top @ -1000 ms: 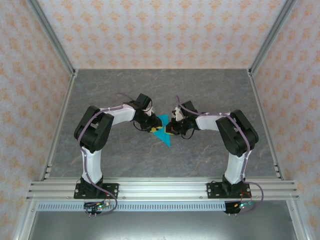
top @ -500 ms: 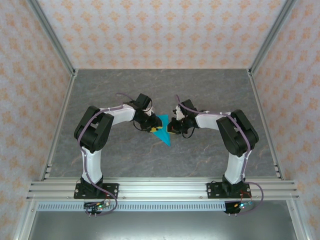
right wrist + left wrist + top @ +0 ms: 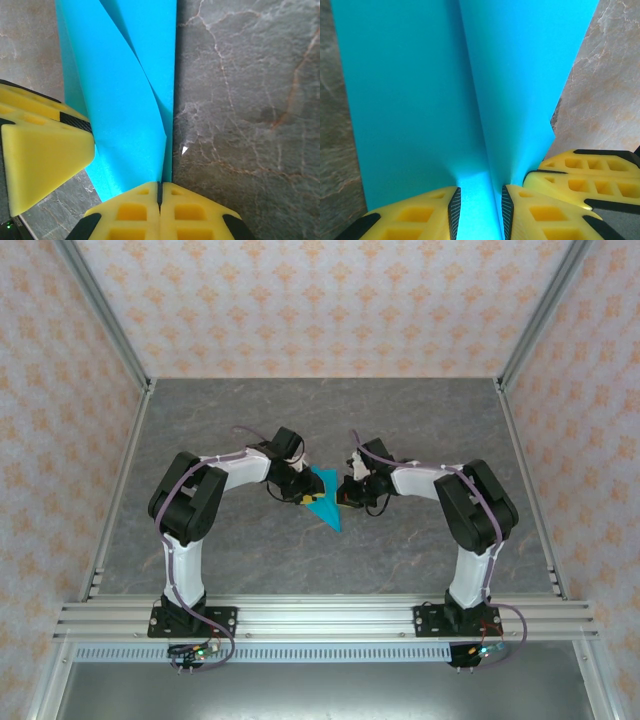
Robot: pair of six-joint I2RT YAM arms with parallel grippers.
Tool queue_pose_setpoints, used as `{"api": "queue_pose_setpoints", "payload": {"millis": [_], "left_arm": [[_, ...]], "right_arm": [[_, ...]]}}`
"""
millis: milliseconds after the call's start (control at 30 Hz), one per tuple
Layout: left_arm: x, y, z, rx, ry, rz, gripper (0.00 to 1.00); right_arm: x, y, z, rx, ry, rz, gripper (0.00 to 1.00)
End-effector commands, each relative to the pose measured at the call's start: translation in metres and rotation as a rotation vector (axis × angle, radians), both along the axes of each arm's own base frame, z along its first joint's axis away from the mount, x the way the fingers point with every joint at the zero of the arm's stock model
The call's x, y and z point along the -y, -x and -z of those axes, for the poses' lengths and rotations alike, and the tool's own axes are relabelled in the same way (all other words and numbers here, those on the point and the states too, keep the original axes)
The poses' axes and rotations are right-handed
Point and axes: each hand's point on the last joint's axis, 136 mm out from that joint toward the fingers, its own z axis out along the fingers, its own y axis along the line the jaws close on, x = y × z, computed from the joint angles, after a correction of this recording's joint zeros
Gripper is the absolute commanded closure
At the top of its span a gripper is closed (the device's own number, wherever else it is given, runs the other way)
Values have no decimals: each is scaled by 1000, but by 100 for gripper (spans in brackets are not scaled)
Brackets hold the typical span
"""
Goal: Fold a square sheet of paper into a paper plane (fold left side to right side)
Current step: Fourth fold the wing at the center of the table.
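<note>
- Our left gripper (image 3: 480, 200) has its yellow fingers (image 3: 415, 220) a little apart. One sits on each side of a raised crease in the paper plane (image 3: 410, 100), and the blue paper runs through the gap between them.
- Our right gripper (image 3: 160, 186) has its fingers pressed tight together. The lifted edge of a blue flap runs straight into the seam between them, so we read it as clamped on that edge.
- In the left wrist view, the right gripper's fingers (image 3: 585, 170) lie just beside the left gripper's, at the right edge of the paper.
- That flap curls up off the flat layer beneath it, which lies on the table.
- From above, we see the paper plane as a bright cyan wedge between the two grippers, near the middle of the table. Its broad end faces the far side and its sharp tip points toward the near edge.
- Around it is the grey marbled table (image 3: 420, 550).
- Both arms bend inward from their bases on the aluminium rail (image 3: 320, 615).
- Peach patterned walls (image 3: 300, 300) stand behind.
</note>
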Motion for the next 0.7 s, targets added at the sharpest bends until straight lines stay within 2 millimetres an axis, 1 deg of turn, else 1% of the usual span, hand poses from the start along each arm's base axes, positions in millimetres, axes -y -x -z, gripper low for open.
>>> {"api": "queue_pose_setpoints", "payload": {"millis": [0,200,333,533,567,600,633,667], "left_arm": [[0,-3,5,2,-22,-10,69],[1,-4,3,3,-15,-11,69],[5,-8,-7,21,12,-12,68],[7,-18,-45,102,29,-2,67],[8,-20,-47,107,30,-1,67],[10,-22,-60,133,45,0,67],[11,-24,-68,149,58,2,67],[13,-25,-71,152,68,5,68]], "right_arm": [[9,-1,-3,23,46,7,100],[13,5,7,-1,80,-9,100],[15,10,19,-29,118,-16,100],[25,19,30,-68,185,-15,100],[26,20,31,-72,191,-15,100],[27,20,33,-77,194,-16,100],[27,21,34,-79,196,-18,100],[26,22,34,-81,197,-19,100]]}}
